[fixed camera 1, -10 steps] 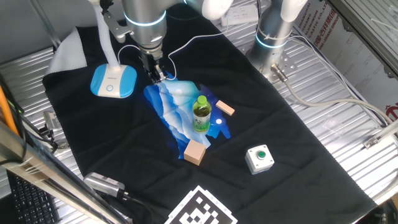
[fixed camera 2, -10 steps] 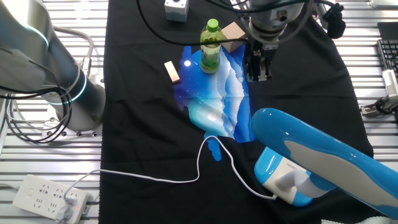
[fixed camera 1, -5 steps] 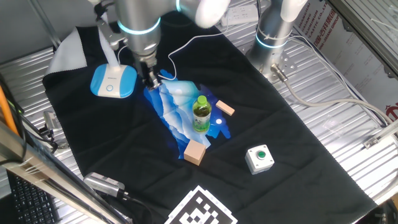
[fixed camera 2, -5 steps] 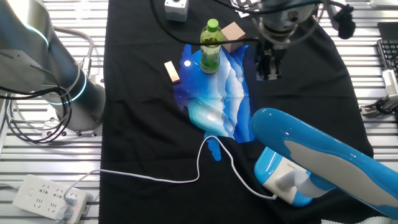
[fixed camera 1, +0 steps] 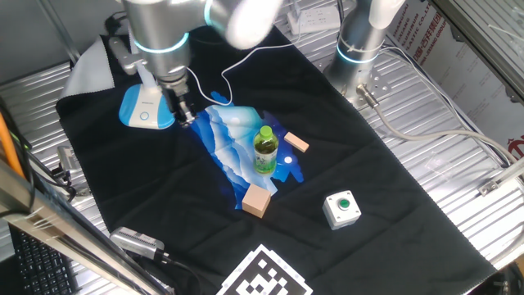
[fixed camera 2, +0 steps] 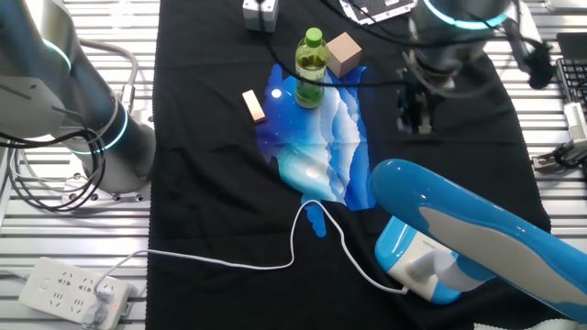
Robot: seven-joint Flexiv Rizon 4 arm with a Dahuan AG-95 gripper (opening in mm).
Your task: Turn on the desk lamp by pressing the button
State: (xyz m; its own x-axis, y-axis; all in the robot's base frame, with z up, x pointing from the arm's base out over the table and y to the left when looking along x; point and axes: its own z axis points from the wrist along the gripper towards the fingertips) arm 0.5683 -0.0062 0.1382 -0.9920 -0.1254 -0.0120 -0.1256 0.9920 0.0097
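**Tool beside the lamp base**

I see the desk lamp at the upper left of one fixed view, on the black-clothed desk. My tool hangs just right of its blue base — whether its fingers are parted, I cannot tell.

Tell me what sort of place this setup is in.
Most likely a robotics lab test bench. A black cloth covers a ribbed metal table, a printed marker tag lies at its edge, and a second arm's base is mounted nearby, with loose props like a green bottle.
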